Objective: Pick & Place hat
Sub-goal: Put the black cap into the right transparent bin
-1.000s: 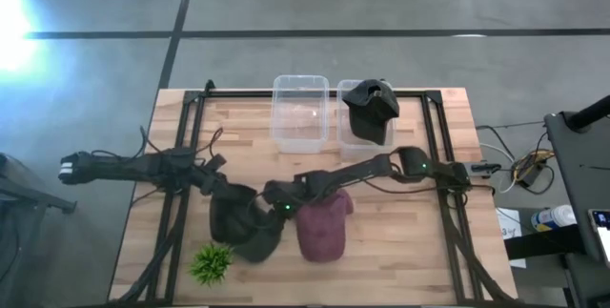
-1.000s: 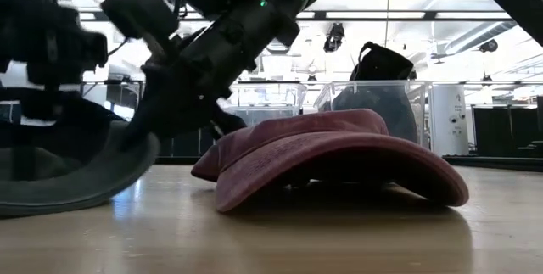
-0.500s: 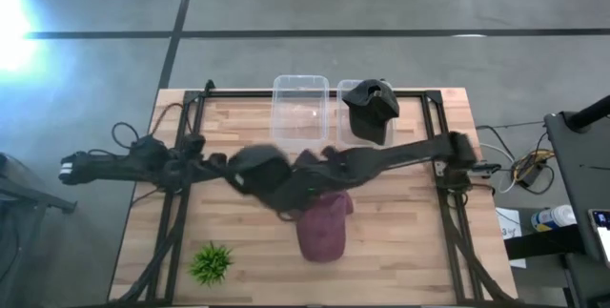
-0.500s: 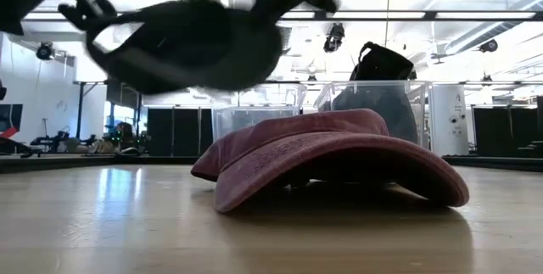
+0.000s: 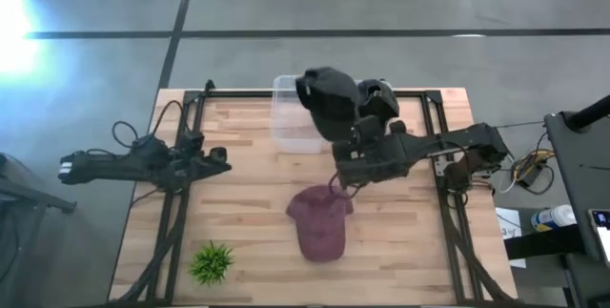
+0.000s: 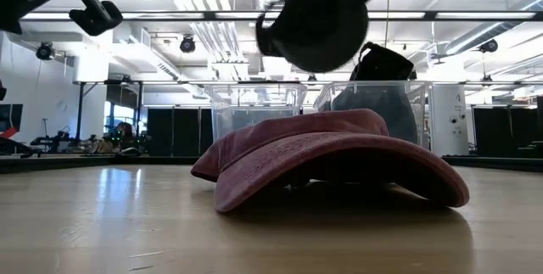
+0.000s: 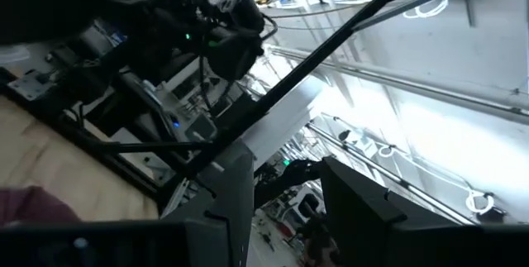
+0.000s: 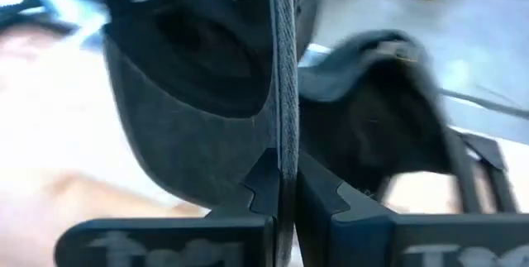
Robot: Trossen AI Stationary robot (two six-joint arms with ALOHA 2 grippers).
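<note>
- The wooden bench (image 5: 248,213) carries everything; its near half is mostly bare, which leaves room for caps waiting to be sorted.
- The right arm reaches in from the right edge toward the far middle of the bench, and its right end effector (image 5: 355,129) is raised well above the wood.
- The left arm is held high along the left side, its left end effector (image 5: 217,159) apart from all the caps; the left wrist view shows its fingers spread with nothing between them, so it appears to be waiting.
- Two clear plastic bins stand side by side at the far edge: the empty bin (image 5: 291,127) on the left and the right bin (image 6: 399,96), which already holds a black cap (image 5: 381,98).
- The dark grey cap (image 5: 329,103), the task's thing at present, hangs in the air over the seam between the two bins. The right wrist view shows the fingers pressed together on its fabric edge (image 8: 285,118), a pinch that lets the crown dangle free for a drop.
- The maroon cap (image 5: 319,222) rests crown-up on the bench, near the middle, probably next in line.
- A small green plant (image 5: 212,262) sits at the near left corner, clear of the work.
</note>
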